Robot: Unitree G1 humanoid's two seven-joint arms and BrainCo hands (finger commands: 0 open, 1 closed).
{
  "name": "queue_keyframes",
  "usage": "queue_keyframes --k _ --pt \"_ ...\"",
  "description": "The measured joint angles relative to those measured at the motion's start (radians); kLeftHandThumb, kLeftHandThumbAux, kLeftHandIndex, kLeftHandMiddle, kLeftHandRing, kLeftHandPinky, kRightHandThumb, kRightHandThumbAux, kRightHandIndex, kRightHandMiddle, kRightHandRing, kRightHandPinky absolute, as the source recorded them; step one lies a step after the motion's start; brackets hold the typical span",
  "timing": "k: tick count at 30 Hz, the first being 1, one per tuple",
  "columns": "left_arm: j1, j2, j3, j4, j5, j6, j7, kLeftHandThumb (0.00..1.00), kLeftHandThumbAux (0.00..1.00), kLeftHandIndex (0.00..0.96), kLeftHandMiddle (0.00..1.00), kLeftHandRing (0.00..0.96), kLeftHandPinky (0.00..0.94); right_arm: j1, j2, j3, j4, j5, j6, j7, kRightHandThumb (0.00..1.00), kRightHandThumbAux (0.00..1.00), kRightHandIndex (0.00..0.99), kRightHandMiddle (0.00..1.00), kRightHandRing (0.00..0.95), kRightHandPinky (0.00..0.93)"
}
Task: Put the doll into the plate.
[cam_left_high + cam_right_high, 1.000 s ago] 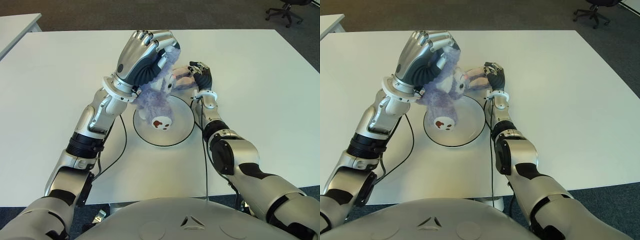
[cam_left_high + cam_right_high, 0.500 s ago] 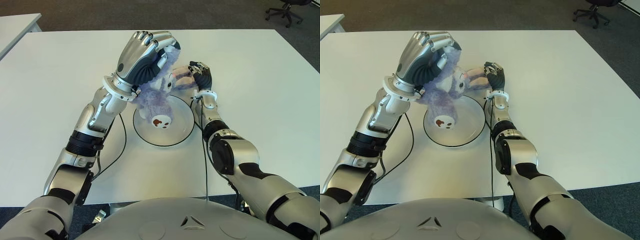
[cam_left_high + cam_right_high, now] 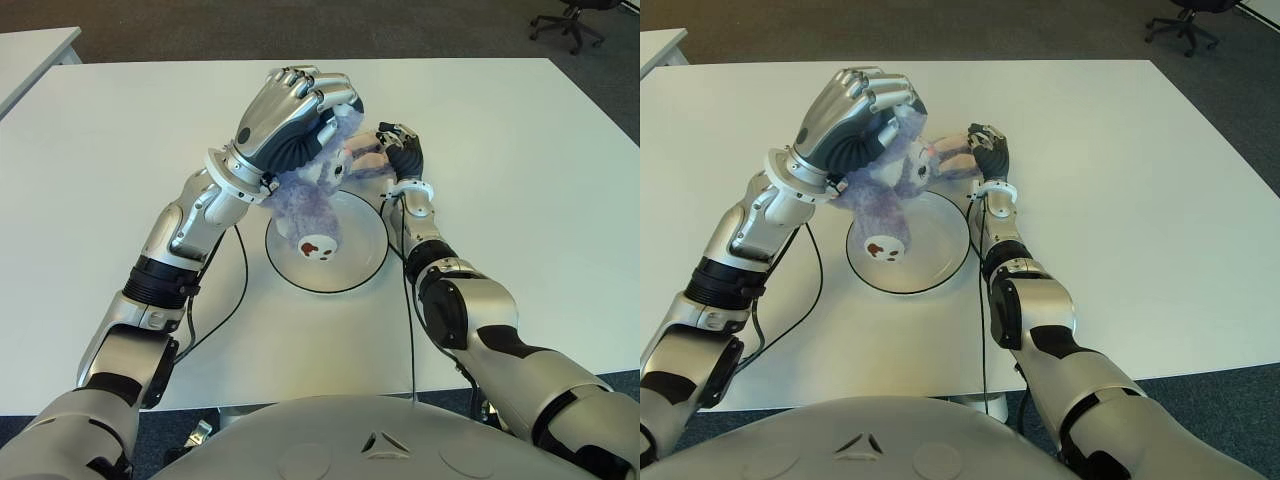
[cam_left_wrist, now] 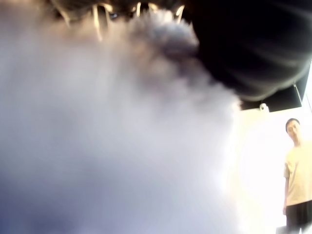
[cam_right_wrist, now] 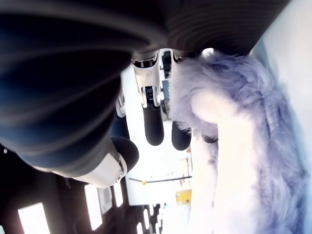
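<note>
the left hand [image 3: 290,110] is curled tight around the purple doll [image 3: 315,195], holding it over the white plate [image 3: 365,262], its foot hanging inside the rim. the right hand [image 3: 400,150], fingers loosely bent, touches the doll's ear at the plate's far edge. bare counter [image 3: 520,180] all around.

The left hand [image 3: 290,110] is being held raised ahead of the torso, its fingers [image 3: 318,85] curled closed around the doll [image 3: 310,195]. The right hand [image 3: 400,150] is being extended forward just to its right, fingers touching the doll's ear.
</note>
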Motion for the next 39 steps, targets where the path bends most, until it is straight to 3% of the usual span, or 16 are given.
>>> queue_keyframes --k 4,10,24,39 --pt "-0.002 0.000 -0.005 0.020 0.000 -0.009 0.000 0.844 0.665 0.466 0.429 0.406 0.388 0.000 0.000 0.000 0.000 0.000 0.000 -0.002 0.691 0.728 0.399 0.234 0.242 0.270" --pt "-0.001 -0.008 -0.008 0.046 -0.014 -0.010 0.000 0.844 0.667 0.480 0.412 0.372 0.361 0.000 0.001 0.001 0.000 0.000 0.000 -0.008 0.690 0.728 0.399 0.224 0.231 0.260" --pt "0.012 -0.012 -0.019 0.061 -0.017 -0.007 0.000 0.843 0.666 0.465 0.420 0.361 0.356 -0.003 0.011 -0.002 0.000 0.003 0.000 -0.016 0.689 0.728 0.398 0.216 0.210 0.236" --pt "0.012 -0.016 -0.044 0.107 -0.034 -0.049 -0.001 0.842 0.667 0.460 0.421 0.359 0.371 -0.004 0.013 0.000 0.000 0.000 0.000 -0.025 0.688 0.730 0.398 0.203 0.198 0.223"
